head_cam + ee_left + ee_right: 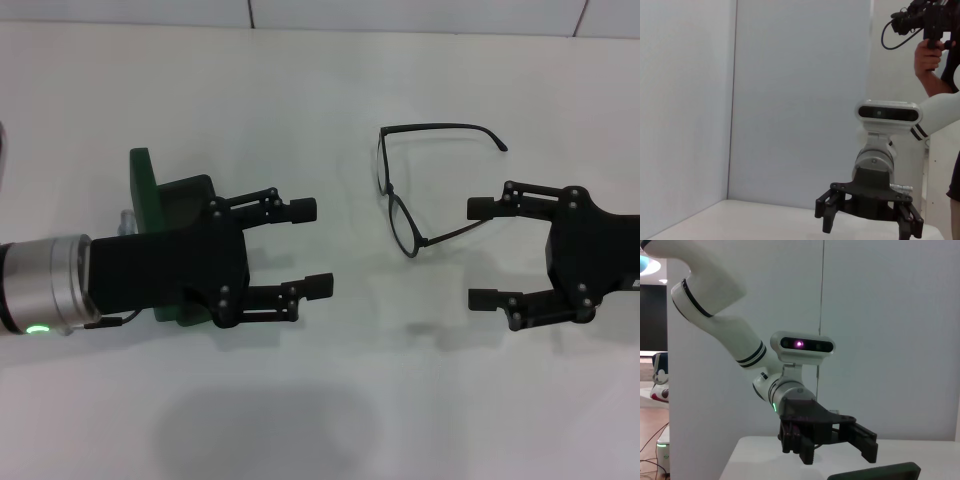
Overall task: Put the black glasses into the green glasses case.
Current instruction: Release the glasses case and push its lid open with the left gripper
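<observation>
So far, nothing of the task looks done. We see the thin-rimmed black glasses (415,190) lying on the white counter (320,400) at about one o'clock from the centre, temple arms unfolded, untouched by either arm. The dark green hard glasses case (165,215) stands open at about nine o'clock, well apart from the glasses and partly hidden behind our left end effector (310,247), whose fingers are spread and hold nothing. Our right end effector (483,252) hovers at three o'clock, just beside the nearer temple arm, its fingers also spread and empty. We judge that everything remains: grasping the glasses, carrying them across to the case and setting them on its dark lining.
</observation>
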You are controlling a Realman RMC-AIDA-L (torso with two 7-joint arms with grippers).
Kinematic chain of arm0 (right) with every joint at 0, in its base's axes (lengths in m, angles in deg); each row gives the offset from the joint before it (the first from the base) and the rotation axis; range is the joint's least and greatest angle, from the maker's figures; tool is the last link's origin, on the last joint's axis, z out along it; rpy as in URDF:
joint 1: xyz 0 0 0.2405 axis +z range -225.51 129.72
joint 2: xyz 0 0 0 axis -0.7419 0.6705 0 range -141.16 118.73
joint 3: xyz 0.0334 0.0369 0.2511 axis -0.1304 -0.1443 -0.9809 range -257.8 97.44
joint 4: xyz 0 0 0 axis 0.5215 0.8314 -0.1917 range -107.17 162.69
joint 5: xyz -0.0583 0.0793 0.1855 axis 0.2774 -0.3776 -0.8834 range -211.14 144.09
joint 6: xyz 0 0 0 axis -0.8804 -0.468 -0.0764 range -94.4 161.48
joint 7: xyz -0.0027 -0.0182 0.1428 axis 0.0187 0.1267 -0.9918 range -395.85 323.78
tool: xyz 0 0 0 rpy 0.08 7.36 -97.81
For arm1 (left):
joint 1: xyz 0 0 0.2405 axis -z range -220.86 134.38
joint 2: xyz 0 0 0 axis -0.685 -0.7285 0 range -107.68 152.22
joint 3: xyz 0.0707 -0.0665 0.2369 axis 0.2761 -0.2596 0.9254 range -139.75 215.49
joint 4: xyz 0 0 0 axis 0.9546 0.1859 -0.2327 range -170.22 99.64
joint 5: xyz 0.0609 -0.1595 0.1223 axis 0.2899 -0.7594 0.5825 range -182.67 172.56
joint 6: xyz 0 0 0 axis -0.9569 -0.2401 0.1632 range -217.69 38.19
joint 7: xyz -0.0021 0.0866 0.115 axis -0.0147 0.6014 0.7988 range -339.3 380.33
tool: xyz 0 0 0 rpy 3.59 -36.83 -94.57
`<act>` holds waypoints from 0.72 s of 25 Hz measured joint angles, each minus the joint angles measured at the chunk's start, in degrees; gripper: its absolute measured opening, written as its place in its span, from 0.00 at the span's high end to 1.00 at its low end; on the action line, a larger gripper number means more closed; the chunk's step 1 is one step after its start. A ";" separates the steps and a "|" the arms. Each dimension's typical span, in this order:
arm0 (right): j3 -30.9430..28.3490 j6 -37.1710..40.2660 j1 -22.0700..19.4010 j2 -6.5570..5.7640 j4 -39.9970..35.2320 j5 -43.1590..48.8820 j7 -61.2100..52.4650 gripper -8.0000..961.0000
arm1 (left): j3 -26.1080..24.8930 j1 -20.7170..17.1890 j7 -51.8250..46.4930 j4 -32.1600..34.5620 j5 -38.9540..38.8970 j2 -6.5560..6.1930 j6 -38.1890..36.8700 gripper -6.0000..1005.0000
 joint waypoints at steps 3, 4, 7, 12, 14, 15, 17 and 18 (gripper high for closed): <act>0.00 -0.23 -0.01 0.00 -0.02 0.02 0.00 0.10 | -0.08 -0.01 -0.03 0.00 -0.07 0.00 0.00 0.21; 0.00 -0.38 -0.01 0.01 -0.02 0.03 0.00 0.10 | -0.10 -0.01 -0.06 0.00 -0.11 0.00 0.00 0.21; -0.01 -0.51 -0.11 0.19 -0.08 0.00 0.00 0.10 | -0.01 -0.14 -0.14 0.00 -1.02 -0.04 -0.07 0.22; -1.87 -0.57 -0.46 0.59 -0.21 -0.12 -0.02 0.10 | 0.02 -0.92 -0.68 0.00 -3.91 -0.28 -0.27 0.23; -2.62 -0.67 -0.54 0.64 -0.20 -0.11 -0.22 0.10 | -0.04 -1.27 -2.04 -0.45 -6.01 -0.36 -0.31 0.23; -2.82 -0.68 -0.52 0.65 -0.21 -0.11 -0.33 0.10 | -0.08 -1.42 -3.66 -1.25 -7.61 -0.31 -0.30 0.23; -3.52 -0.79 -0.24 0.66 -0.21 -0.11 -0.68 0.09 | -0.08 -1.57 -8.63 -4.05 -11.24 -0.03 0.01 0.24; -3.58 -0.83 -0.17 0.65 -0.20 -0.10 -0.80 0.09 | 0.10 -1.46 -12.72 -6.49 -12.85 0.18 0.31 0.24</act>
